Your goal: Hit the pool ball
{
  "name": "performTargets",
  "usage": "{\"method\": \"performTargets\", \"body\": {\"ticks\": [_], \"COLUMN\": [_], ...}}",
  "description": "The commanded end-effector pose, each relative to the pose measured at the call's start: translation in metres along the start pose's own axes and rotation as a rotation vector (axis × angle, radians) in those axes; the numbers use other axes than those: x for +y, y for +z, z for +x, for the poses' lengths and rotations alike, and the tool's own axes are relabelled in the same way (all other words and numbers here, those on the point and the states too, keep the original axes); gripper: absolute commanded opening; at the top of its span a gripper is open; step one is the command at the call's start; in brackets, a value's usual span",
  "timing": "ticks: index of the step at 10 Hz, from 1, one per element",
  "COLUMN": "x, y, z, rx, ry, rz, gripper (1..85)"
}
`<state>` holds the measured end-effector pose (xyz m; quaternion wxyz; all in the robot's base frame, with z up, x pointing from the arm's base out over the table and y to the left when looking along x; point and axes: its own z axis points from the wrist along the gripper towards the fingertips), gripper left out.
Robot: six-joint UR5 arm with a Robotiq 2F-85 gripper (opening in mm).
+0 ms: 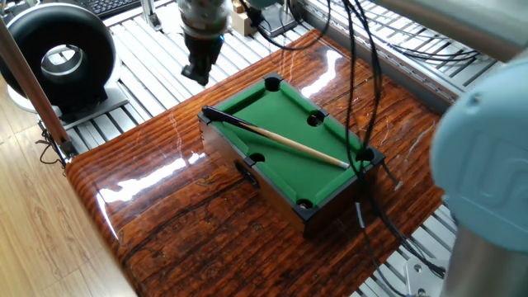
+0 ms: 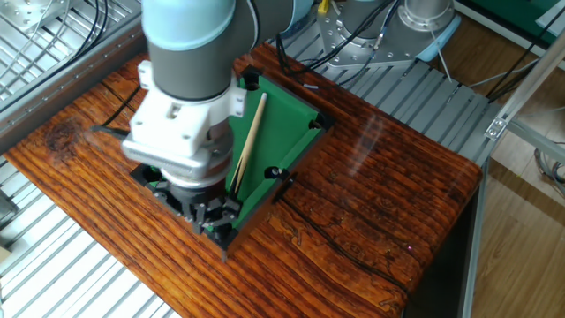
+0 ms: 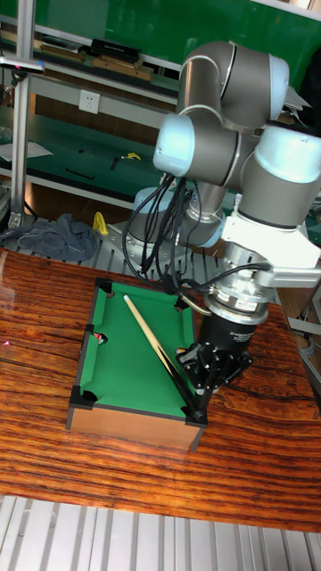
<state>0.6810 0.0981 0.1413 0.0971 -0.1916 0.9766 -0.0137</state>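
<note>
A mini pool table (image 1: 285, 124) with green felt stands on the wooden tabletop. A wooden cue (image 1: 289, 142) lies diagonally across the felt, its dark butt resting on the left corner (image 1: 208, 112). My gripper (image 1: 198, 73) hangs above and to the left of that corner, closed, with nothing between its fingers. In the tall view the gripper (image 3: 214, 379) is beside the near right corner, close to the cue's butt (image 3: 189, 401). A tiny reddish spot at the left side pocket (image 3: 97, 338) looks like the pool ball. The arm hides part of the pool table (image 2: 282, 132) in the other fixed view.
A black round fan-like unit (image 1: 58, 58) stands off the table at the left. Black cables (image 1: 375, 99) hang over the table's right end. The glossy wood tabletop (image 1: 190, 214) stretches in front. Metal slat framing (image 2: 53, 265) surrounds it.
</note>
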Motion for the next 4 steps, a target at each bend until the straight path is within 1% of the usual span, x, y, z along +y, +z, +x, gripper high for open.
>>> {"method": "performTargets", "body": {"ticks": [1,2,3,4], "x": [-0.002,0.006,0.014,0.017], "y": [-0.009,-0.01,-0.011,-0.011], "z": [-0.021,-0.012,0.001,0.006], "rx": [-0.005,0.034,0.083,0.104], "ry": [0.015,0.059,0.082,0.094], "rz": [-0.033,-0.065,-0.094,-0.109], "gripper": [1.3,1.3,1.3,1.3]}}
